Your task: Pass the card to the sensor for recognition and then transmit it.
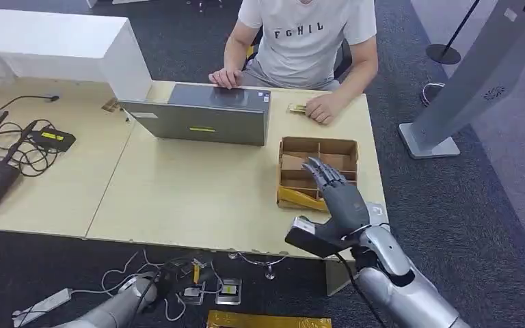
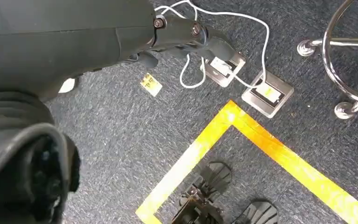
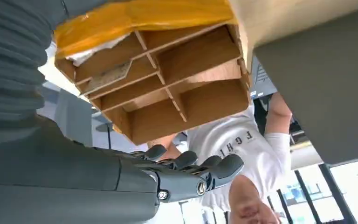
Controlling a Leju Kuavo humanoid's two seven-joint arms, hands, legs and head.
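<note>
Item one, the right hand (image 1: 338, 198): raised over the near right edge of the pale wooden tabletop (image 1: 198, 198), fingers (image 1: 322, 174) straight and spread, holding nothing, reaching above the front of a cardboard box (image 1: 318, 147). The box is divided into compartments, with yellow tape along its near wall; in the right wrist view a flat pale card (image 3: 108, 77) lies in one compartment beside the taped wall, though whether it is the task's card I cannot tell. Item two, the left hand (image 1: 178, 273): hanging low beside the tabletop's front edge over the dark carpet; the state of its fingers cannot be told. Item three, a person (image 1: 307, 34) seated at the far side in a white shirt printed "FGHIL", one hand on an open grey laptop (image 1: 202, 116) bearing a small yellow label, the other resting by a small gold-coloured object (image 1: 297, 108) on the tabletop. Item four, black devices with yellow labels and tangled cables (image 1: 14, 147) at the left end, behind them a white box (image 1: 61, 44). Item five, a grey floor-standing column (image 1: 472, 75) to the right, well apart from the tabletop. Item six, on the floor: floor sockets (image 2: 247, 81) with white cables and yellow tape lines (image 2: 242, 135).
</note>
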